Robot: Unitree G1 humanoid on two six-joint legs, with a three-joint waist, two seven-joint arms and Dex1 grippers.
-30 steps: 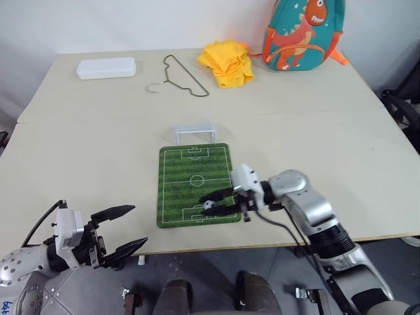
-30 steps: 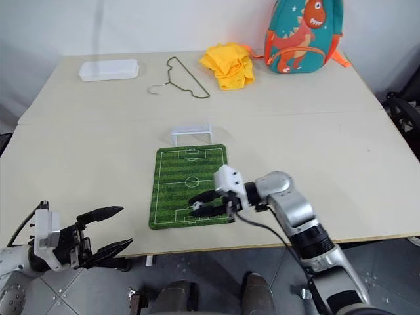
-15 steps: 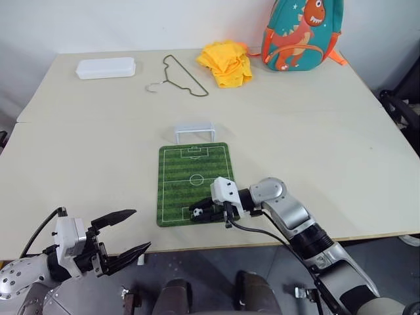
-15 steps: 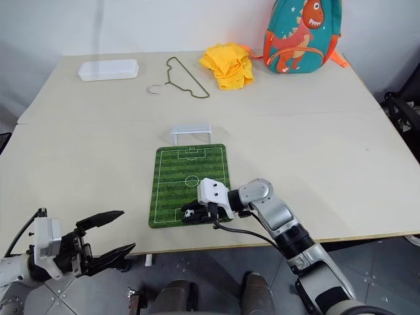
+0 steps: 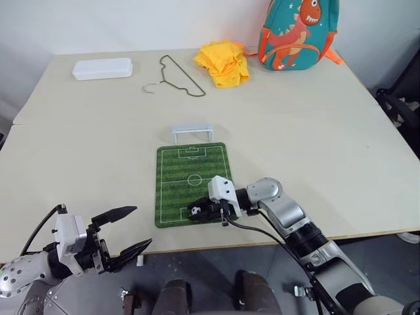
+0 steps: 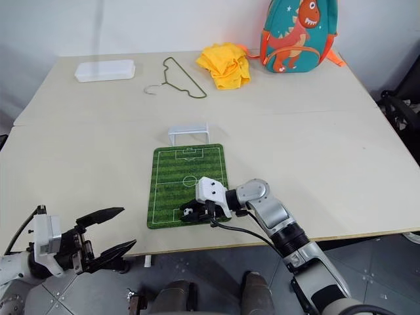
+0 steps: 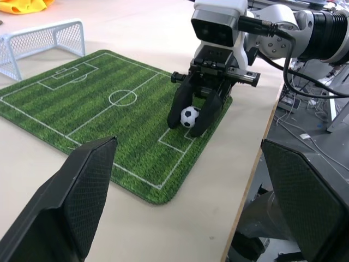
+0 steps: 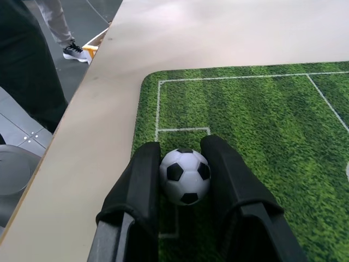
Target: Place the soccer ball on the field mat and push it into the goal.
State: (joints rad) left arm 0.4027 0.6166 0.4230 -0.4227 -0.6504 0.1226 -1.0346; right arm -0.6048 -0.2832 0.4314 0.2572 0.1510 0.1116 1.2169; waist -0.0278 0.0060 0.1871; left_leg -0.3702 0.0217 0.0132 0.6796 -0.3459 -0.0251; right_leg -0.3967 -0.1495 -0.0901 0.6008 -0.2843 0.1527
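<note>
Your right pincer [image 5: 197,211] was closed on the soccer ball [image 7: 189,116], one finger on each side of it, and had it down at the field mat [image 5: 191,172], inside the marked box at the mat's near end; whether the ball rested on the grass or sat just above it you could not tell; so the placing looked nearly done but the release had not happened; the whole push was left, since the goal [image 5: 193,130] stood well beyond the pincer's tips, just past the mat's far edge, with the full pitch between. Your left pincer [image 6: 105,235] hung open off the counter's [image 5: 315,131] near edge, well apart from the right one, holding nothing.

Against a second before: the right pincer had carried the ball lower and a little further in over the mat, mostly straight down toward that near box; the ball kept its place between the fingers; the left pincer held roughly where it was, jaws as wide as before; mat and goal had not shifted.
</note>
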